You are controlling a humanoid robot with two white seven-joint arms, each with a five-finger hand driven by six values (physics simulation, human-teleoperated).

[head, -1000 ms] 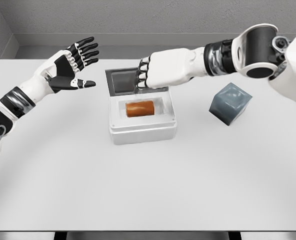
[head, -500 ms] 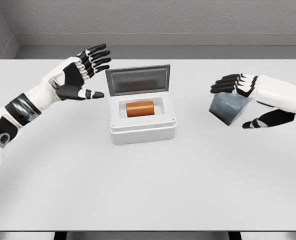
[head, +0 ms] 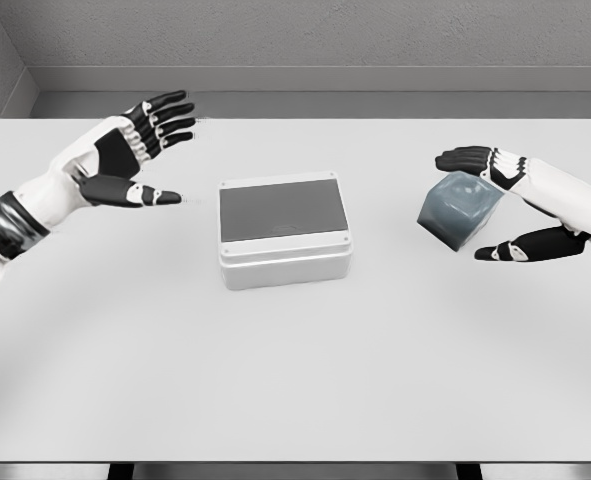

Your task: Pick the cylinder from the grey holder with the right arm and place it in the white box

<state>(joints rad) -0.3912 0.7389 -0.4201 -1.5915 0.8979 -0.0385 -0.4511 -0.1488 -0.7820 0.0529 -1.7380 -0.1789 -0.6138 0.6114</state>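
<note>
The white box [head: 285,235] sits mid-table with its dark lid down, so the orange cylinder is hidden from view. The grey holder [head: 459,209], a tilted grey cube, stands to the right of the box. My right hand [head: 495,205] hovers around the holder, fingers spread above it and thumb below its right side, holding nothing. To the left of the box my left hand [head: 140,150] is raised with open fingers, holding nothing.
The white table [head: 295,370] stretches wide in front of the box. A grey wall runs along the table's far edge.
The box lid has gone from open to closed, hiding the orange cylinder. My right hand left the lid and moved right to the grey holder. My left hand drifted slightly left.
</note>
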